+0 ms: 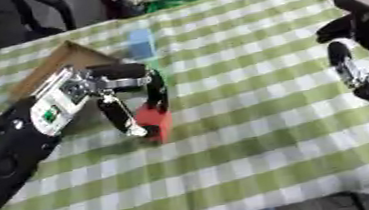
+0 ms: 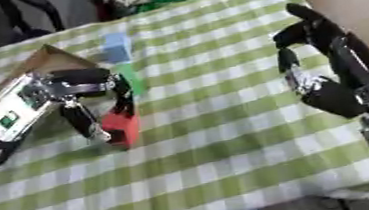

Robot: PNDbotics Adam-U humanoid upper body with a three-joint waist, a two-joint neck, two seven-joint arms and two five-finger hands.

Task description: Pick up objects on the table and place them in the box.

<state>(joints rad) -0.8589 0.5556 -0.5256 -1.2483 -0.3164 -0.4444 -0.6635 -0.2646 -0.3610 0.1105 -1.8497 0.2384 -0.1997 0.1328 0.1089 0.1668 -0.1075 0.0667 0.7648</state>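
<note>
A red block (image 1: 157, 121) is held just above the green-and-white checked tablecloth (image 1: 253, 134), left of centre. My left hand (image 1: 125, 91) reaches in from the left and its fingers and thumb curl round the red block from above. Behind it lies a light blue block (image 1: 140, 42), with a green block (image 2: 134, 78) just in front of that, partly hidden by my fingers. The brown cardboard box (image 1: 47, 68) sits at the far left, mostly behind my left arm. My right hand (image 2: 326, 79) hovers over the right side of the table, fingers relaxed, holding nothing.
Dark chairs and a heap of coloured items stand beyond the table's far edge. The cloth's front edge runs along the bottom of the view. The table's right edge lies just past my right hand.
</note>
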